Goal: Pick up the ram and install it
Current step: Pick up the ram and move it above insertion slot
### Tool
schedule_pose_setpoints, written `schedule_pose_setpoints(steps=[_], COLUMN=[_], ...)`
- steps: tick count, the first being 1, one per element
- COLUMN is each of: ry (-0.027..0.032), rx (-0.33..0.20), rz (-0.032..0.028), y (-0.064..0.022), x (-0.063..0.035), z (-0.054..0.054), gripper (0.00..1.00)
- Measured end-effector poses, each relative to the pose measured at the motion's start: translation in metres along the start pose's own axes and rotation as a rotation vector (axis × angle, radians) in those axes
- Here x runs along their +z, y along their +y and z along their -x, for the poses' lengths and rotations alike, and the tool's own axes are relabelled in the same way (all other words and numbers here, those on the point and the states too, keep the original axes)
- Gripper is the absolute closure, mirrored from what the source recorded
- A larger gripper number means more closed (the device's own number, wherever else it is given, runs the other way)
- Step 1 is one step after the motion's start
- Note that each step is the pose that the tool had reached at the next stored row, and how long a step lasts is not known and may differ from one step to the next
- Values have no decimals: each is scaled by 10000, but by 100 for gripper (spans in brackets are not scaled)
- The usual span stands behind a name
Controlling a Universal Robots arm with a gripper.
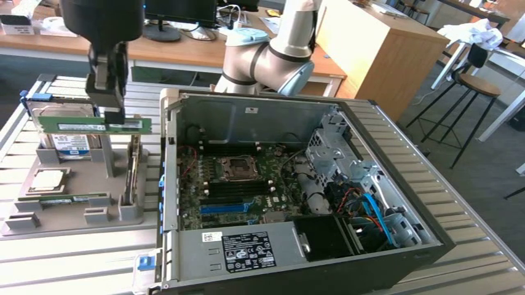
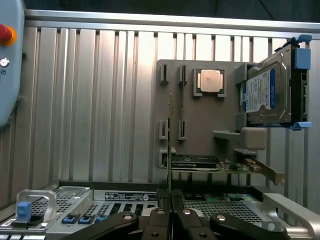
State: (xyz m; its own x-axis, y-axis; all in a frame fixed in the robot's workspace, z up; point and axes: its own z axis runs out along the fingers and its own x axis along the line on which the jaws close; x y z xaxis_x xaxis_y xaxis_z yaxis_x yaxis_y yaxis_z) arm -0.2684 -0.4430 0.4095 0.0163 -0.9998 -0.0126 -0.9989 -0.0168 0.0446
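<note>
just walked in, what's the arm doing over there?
The gripper is shut on the ram, holding it level above the gray parts holder, to the exterior view's left of the open computer case. It is not in the motherboard yet. A second memory stick lies on the holder.

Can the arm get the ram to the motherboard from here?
Probably yes: the black computer case lies open-topped, its green motherboard uncovered, and the tool, shut on the long green ram stick, hangs clear beside it.
</note>
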Motion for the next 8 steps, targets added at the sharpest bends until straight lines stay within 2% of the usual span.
schedule_pose_setpoints(steps=[8], ry=[0], rx=[1], rz=[0], y=[-138], x=[-7], z=[-2], gripper=[89])
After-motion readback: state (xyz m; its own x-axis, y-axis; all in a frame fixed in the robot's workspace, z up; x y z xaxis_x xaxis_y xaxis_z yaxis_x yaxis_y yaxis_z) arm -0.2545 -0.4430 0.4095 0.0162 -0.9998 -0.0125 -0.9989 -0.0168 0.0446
